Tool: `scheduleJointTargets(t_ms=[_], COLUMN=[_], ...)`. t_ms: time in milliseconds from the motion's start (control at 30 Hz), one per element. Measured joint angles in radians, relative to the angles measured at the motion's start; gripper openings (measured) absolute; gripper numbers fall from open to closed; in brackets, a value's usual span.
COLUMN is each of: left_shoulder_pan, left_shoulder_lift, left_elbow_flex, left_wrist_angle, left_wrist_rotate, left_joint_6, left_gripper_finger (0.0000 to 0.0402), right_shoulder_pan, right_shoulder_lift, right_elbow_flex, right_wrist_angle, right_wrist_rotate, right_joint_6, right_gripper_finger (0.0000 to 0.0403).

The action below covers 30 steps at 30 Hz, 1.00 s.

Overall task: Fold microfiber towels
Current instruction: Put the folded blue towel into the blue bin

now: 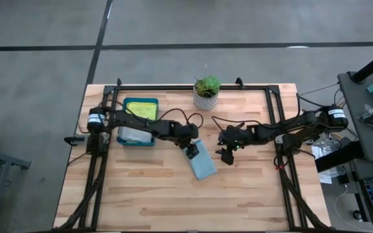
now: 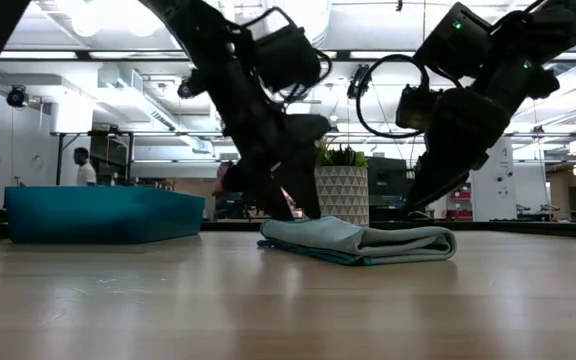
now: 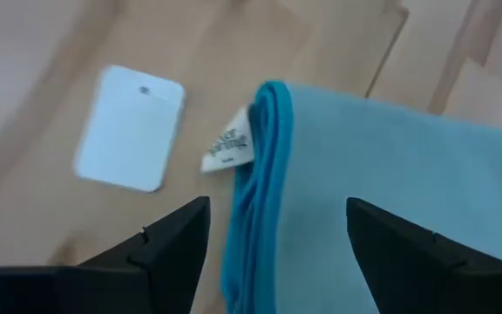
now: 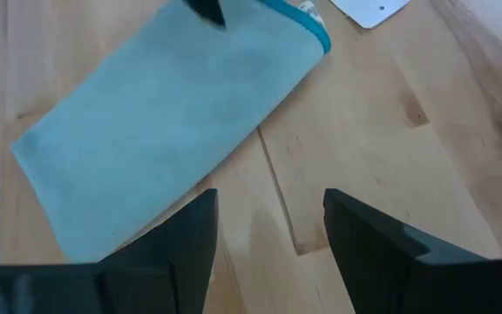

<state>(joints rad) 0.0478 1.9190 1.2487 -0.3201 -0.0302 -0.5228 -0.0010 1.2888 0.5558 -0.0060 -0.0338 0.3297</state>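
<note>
Teal folded microfiber towel [image 1: 203, 165] lies mid-surface, long axis 11-to-5. Left end effector [image 1: 191, 153] open, over towel's 11 o'clock end, nearer. Right end effector [image 1: 226, 155] open, empty, at towel's 2 o'clock.

Teal towel [image 1: 203, 166]: soft matt cloth. Table [image 1: 251, 194]: smooth pale wood planks. Tray [image 2: 103, 214]: rigid teal plastic, slight sheen.
</note>
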Motion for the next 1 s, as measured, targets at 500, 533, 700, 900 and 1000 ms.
scheduleJointTargets(t_ms=[500,533,700,900,1000], left_shoulder_pan=[-0.045,-0.052,-0.073,-0.085,-0.092], left_shoulder_lift=[0.065,0.066,0.069,0.066,0.065], left_elbow_flex=[0.004,0.004,0.002,0.001,0.003], left_wrist_angle=[0.050,0.051,0.054,0.050,0.048], left_wrist_rotate=[0.058,0.059,0.047,0.039,0.040], left_joint_6=[0.014,0.013,0.006,0.001,0.002], left_gripper_finger=[0.0205,0.0191,0.0113,0.0014,0.0013], right_shoulder_pan=[0.000,0.000,0.000,0.000,0.000], right_shoulder_lift=[0.000,0.000,0.000,0.000,0.000], right_elbow_flex=[-0.005,-0.005,-0.005,-0.005,-0.005], right_wrist_angle=[0.037,0.043,0.059,0.079,0.086], right_wrist_rotate=[0.004,0.005,0.007,0.007,0.007], right_joint_6=[0.013,0.013,0.012,0.026,0.028], right_gripper_finger=[0.0199,0.0199,0.0199,0.0199,0.0199])
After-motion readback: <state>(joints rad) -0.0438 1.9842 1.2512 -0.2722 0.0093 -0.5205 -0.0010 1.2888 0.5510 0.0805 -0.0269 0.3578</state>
